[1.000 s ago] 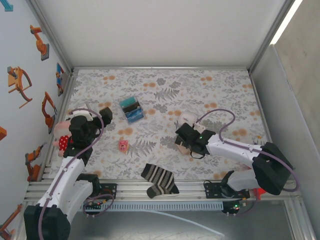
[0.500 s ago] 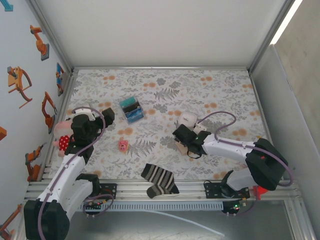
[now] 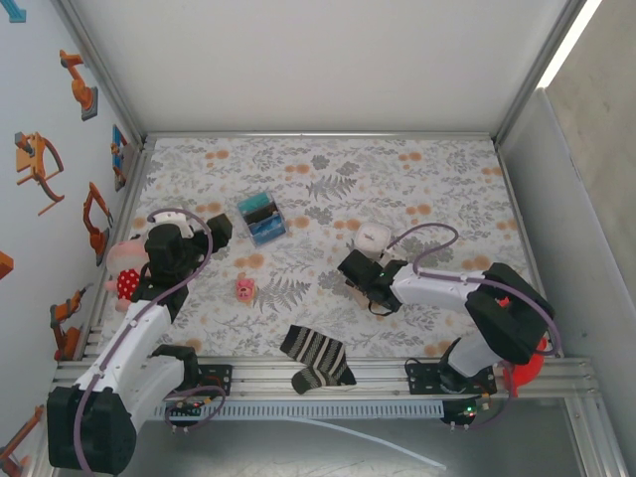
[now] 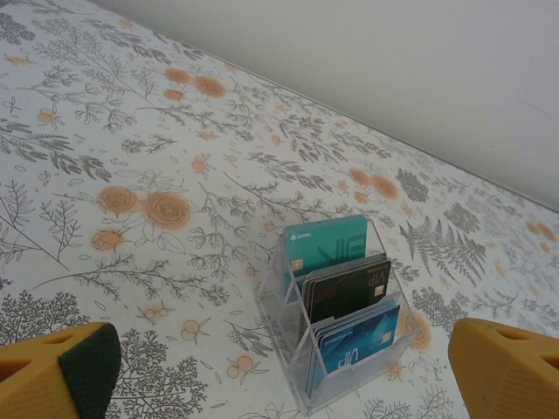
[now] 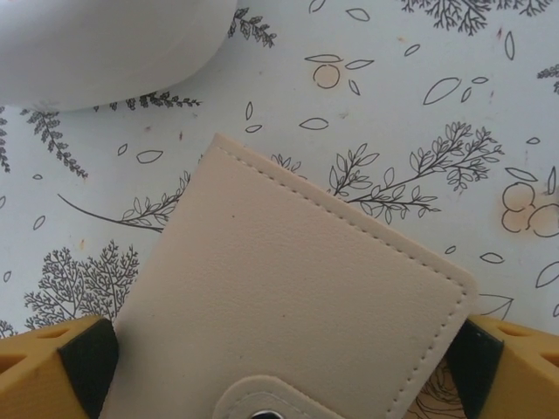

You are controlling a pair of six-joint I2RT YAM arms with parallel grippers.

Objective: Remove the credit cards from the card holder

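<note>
While low over the card holder (image 5: 297, 297): step one, getting a hold of it.
right claw (image 5: 279, 375): wide, one yellow finger at each side of the card holder, black pads (image 5: 87, 362) just beside its edges; cannot tell if touching; holding nothing.
card holder: right between the right claw's fingers, flat on the flowery table (image 5: 393, 87), shut, tan outside up.
snap tab (image 5: 271, 403): at the edge nearest the claw's palm, looks buttoned down.
credit cards: cannot see any; most likely tucked inside, so none out yet.
white thing (image 5: 105, 44): ahead of the right claw and off to its left, near the card holder's far corner, not touching it.
left claw (image 4: 281, 375): wide too, holding nothing, well apart from the card holder.
clear box (image 4: 341, 323): just ahead of the left claw, full of standing cards; not part of this job.
how far along: only at the start.
next move: squeeze slowly on both edges, pads square and even; soft and flat, so a risk of slipping or folding if squeezed crooked.
after that: pop the snap tab, open the flap, likely with help from the left claw, then pull the credit cards out one by one.
</note>
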